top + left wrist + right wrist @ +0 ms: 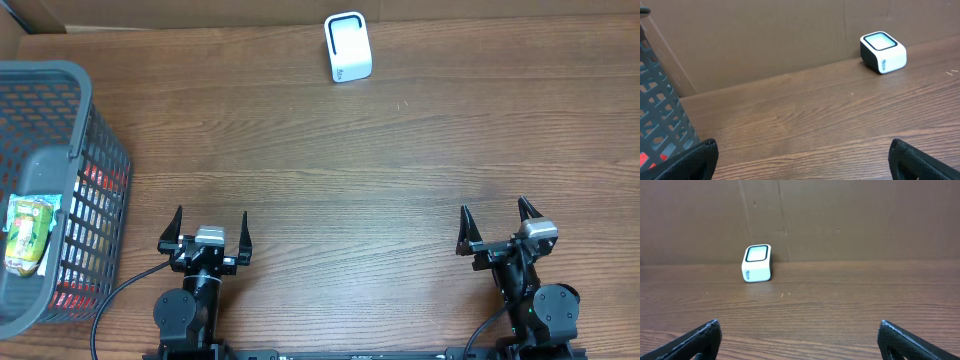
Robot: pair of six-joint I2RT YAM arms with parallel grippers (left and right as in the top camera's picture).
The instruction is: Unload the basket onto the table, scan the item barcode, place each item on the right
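A white barcode scanner (348, 47) with a dark-rimmed window stands at the table's far edge; it also shows as the scanner (883, 52) in the left wrist view and the scanner (757, 263) in the right wrist view. A green-and-yellow packaged item (28, 233) lies in the grey basket (60, 75) at the left. My left gripper (211, 227) sits open near the front edge, to the right of the basket, with nothing between its fingers. The right gripper (496, 215) is open and empty too, at the front right.
The basket (660, 115) also holds red packaging seen through its mesh wall. A brown cardboard wall (840, 215) backs the wooden table behind the scanner. Bare wood (350, 190) lies between the grippers and the scanner.
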